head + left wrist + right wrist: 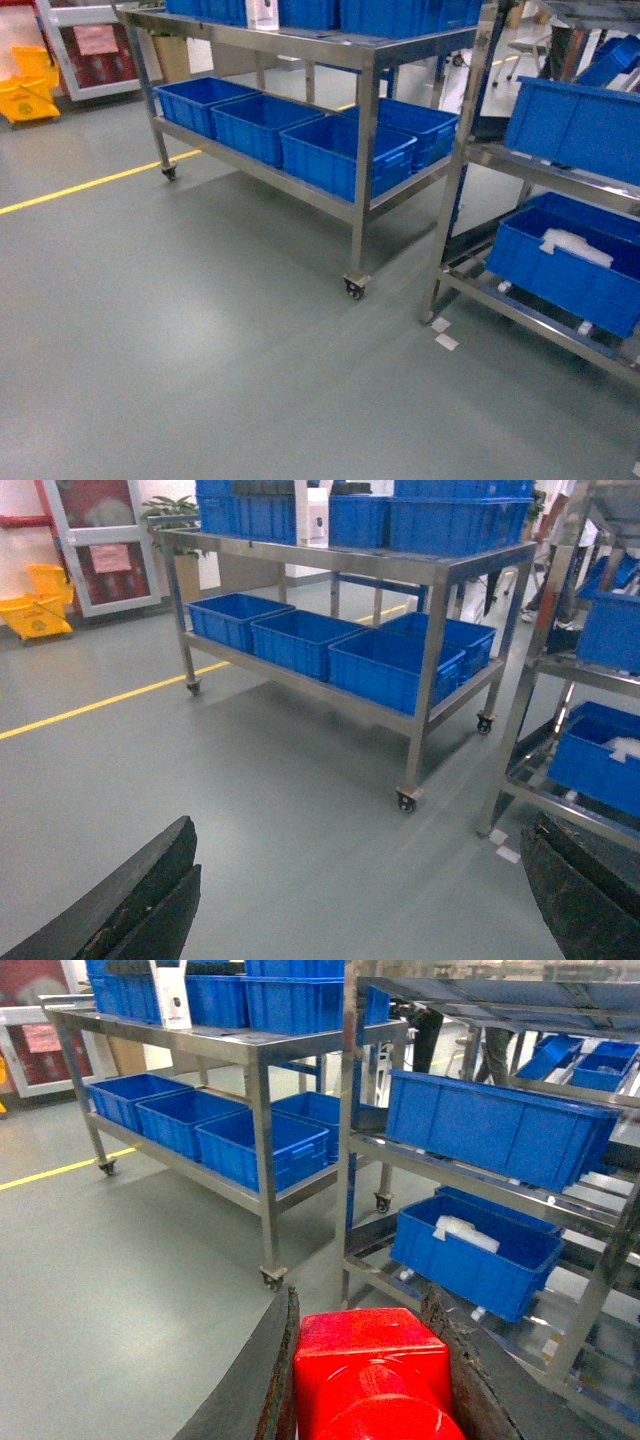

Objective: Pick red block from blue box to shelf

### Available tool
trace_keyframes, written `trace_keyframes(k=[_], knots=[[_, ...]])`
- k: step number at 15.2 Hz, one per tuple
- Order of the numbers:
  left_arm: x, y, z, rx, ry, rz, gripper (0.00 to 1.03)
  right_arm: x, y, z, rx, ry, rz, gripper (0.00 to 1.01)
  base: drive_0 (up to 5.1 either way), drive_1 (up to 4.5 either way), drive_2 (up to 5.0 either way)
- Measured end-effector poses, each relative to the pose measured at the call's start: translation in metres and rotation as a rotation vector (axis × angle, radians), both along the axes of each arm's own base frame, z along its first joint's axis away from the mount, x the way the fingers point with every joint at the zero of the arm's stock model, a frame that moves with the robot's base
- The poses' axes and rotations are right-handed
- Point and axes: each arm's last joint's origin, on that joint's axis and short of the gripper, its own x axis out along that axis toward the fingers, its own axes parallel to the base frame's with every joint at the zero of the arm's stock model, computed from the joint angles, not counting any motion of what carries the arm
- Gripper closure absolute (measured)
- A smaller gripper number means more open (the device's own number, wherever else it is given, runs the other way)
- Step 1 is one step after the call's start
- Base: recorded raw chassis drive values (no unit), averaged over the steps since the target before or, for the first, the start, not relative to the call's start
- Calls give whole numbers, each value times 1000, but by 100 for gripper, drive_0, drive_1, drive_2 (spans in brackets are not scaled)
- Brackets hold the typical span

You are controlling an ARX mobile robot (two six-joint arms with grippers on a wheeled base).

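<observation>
In the right wrist view the red block (370, 1370) is a glossy cube with its round stud turned toward the camera. My right gripper (362, 1305) is shut on it, one dark finger against each side. It hangs above the floor, in front of the shelf (349, 1150), a tall stainless-steel rack that also appears on the right of the head view (459, 170). My left gripper (362, 830) is open over bare floor, with nothing between its fingers (150, 890). The blue box is out of view. Neither gripper appears in the head view.
A wheeled steel cart (364, 150) holds dark blue crates (345, 155) on its lower deck and top. The shelf carries more dark blue crates (475, 1250), one with white material inside. A yellow floor line (90, 185) runs at left. White paper scraps (443, 335) lie by the shelf's foot.
</observation>
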Motion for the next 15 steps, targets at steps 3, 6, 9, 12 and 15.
trace_keyframes(k=[3, 6, 9, 12, 15], knots=[[0, 0, 0, 0, 0, 0, 5, 0, 0, 0, 0, 0, 0, 73, -143, -143, -143], [0, 0, 0, 0, 0, 0, 5, 0, 0, 0, 0, 0, 0, 73, -146, -146, -146], [0, 0, 0, 0, 0, 0, 5, 0, 0, 0, 0, 0, 0, 73, -149, -149, -149], [0, 0, 0, 0, 0, 0, 5, 0, 0, 0, 0, 0, 0, 73, -143, -143, -143], [0, 0, 0, 0, 0, 0, 5, 0, 0, 0, 0, 0, 0, 73, -153, -153, -153]])
